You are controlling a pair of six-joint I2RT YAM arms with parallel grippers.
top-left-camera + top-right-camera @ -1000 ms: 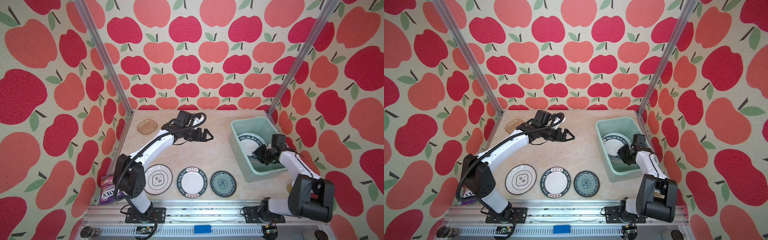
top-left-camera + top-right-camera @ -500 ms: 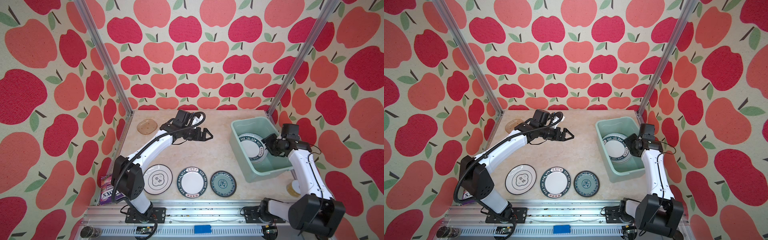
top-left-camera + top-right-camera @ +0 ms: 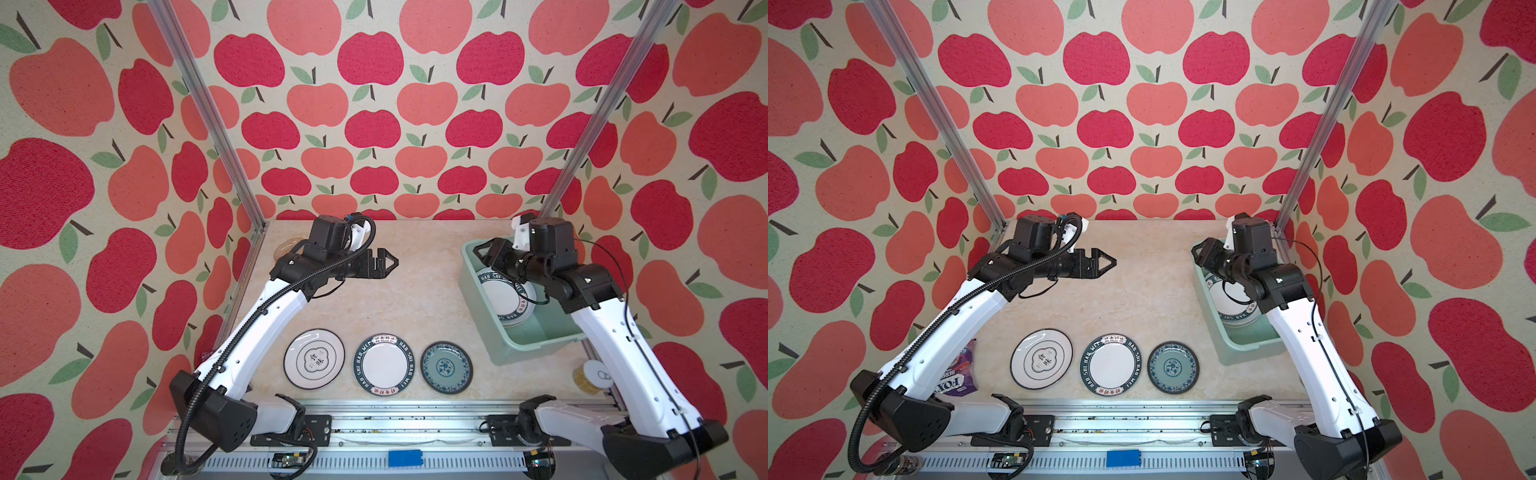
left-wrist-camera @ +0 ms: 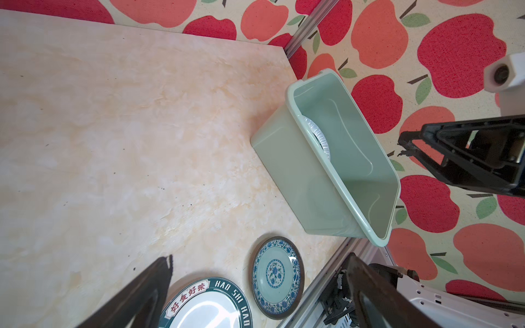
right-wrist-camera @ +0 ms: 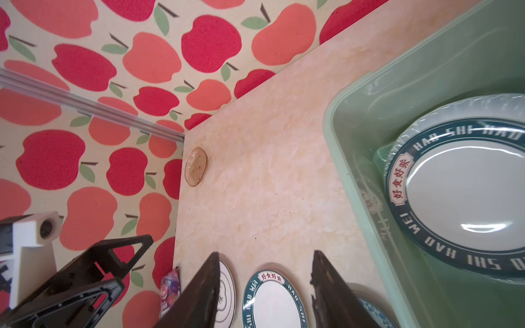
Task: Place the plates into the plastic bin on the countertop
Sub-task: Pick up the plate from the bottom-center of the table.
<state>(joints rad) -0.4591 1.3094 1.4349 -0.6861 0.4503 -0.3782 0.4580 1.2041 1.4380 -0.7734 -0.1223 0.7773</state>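
**A stack begun in the bin, four plates left on the tabletop**

The job looks a little under halfway done. The plastic bin (image 3: 536,347), pale mint green with a rolled rim, stands at the right of both top views on the beige marbled tabletop (image 3: 415,299). Inside it a green-lettered plate (image 3: 500,297), white in the middle with a dark-green rim, lies face up on a clear ruffled plate (image 5: 454,106). The frilled edge of the clear one shows around it in the right wrist view. Whether another dish lies beneath the two cannot be told.

Four plates are outside the bin. Three lie flat in a row at the lower centre of both top views, close together but not touching:
- a black-rimmed emblem plate (image 3: 314,358);
- a second green-lettered plate (image 3: 384,369);
- a smaller teal patterned plate (image 3: 446,367), the nearest to the bin.

The amber plate (image 3: 286,248), small and translucent, lies at centre left near the back corner. It is mostly hidden behind the left arm (image 3: 266,324) in the top views but plain in the right wrist view.

The left jaws are spread wide and empty, above the bare middle of the tabletop. The right arm (image 3: 615,345) reaches over the bin, and its jaws stand partly spread at the bin's upper-left corner with nothing between them.
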